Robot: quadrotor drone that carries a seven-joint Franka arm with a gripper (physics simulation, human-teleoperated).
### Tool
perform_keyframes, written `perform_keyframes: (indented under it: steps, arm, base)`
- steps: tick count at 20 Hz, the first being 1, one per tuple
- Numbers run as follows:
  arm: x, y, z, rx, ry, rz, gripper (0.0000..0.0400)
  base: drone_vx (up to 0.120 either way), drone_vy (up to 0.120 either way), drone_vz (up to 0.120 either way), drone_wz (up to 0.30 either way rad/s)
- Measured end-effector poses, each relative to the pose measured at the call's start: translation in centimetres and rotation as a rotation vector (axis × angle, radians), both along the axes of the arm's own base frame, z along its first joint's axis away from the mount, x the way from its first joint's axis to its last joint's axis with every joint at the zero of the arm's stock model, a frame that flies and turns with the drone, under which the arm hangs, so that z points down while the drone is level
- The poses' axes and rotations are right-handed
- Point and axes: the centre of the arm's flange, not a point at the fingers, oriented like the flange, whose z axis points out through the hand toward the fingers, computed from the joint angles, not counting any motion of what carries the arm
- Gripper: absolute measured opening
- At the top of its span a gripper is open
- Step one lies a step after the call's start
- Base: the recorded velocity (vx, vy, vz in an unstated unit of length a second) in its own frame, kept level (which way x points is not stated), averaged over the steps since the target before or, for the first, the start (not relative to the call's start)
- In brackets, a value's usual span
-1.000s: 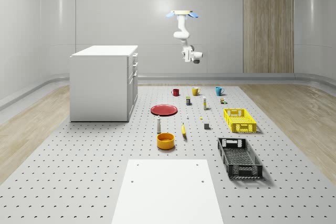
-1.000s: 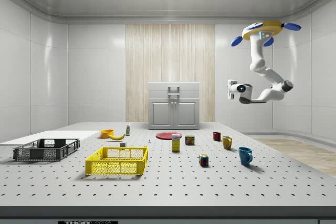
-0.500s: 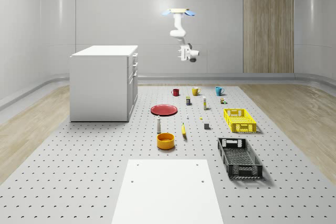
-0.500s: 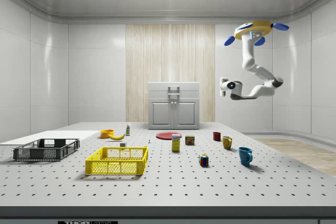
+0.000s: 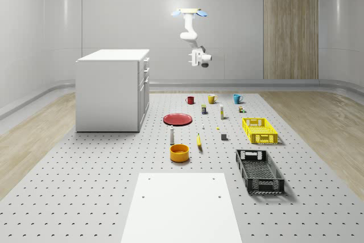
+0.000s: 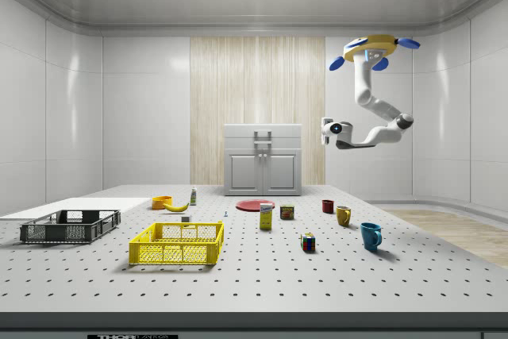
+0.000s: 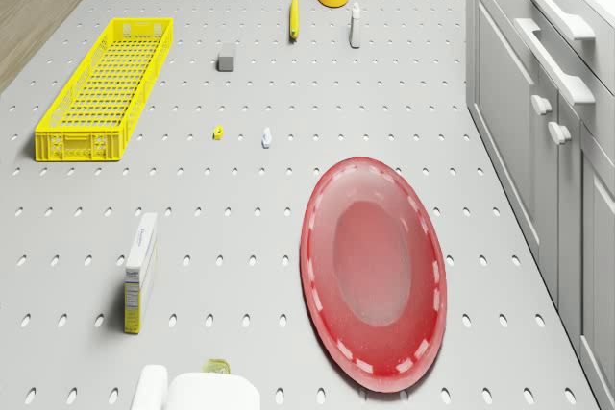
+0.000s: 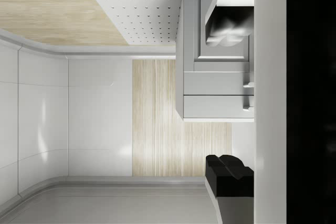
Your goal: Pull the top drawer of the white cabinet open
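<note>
A pale panelled room with one wood-slat wall is seen, its floor taken up by a grey perforated bench [image 5: 85, 197]. The white cabinet [image 5: 111, 90] stands on the bench at the whole-scene view's left, with its top drawer [image 6: 263, 132] shut and the handle [image 7: 554, 4] standing out from the front. The drone [image 6: 373, 44] hovers high above the far end of the bench, over the mugs. Over the last second it has been carried toward the cabinet and slightly higher, and the arm has been swung so that the jaws [image 6: 325, 130] point at the drawer fronts. The jaws are still well apart from the handle, so the approach is judged unfinished. Whether the jaws are spread cannot be told. Print on the box [image 7: 140, 273] cannot be read; "THORLABS" is legible on the bench's front edge.
</note>
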Motion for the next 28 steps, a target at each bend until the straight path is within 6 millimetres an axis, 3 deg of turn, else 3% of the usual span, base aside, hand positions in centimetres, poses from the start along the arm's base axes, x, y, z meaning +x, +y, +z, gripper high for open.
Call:
perform_keyframes:
  steps: [9, 15, 28]
  arm:
    - [0.0, 0.0, -0.01, 0.0, 0.0, 0.0, 0.0305]
    - [0.0, 0.0, -0.01, 0.0, 0.0, 0.0, 0.0305]
    - [0.0, -0.01, -0.02, 0.0, 0.0, 0.0, 0.0305]
  base:
    - [0.12, -0.12, 0.0, 0.0]
    - [0.12, -0.013, 0.0, 0.0]
    - [0.12, -0.12, 0.0, 0.0]
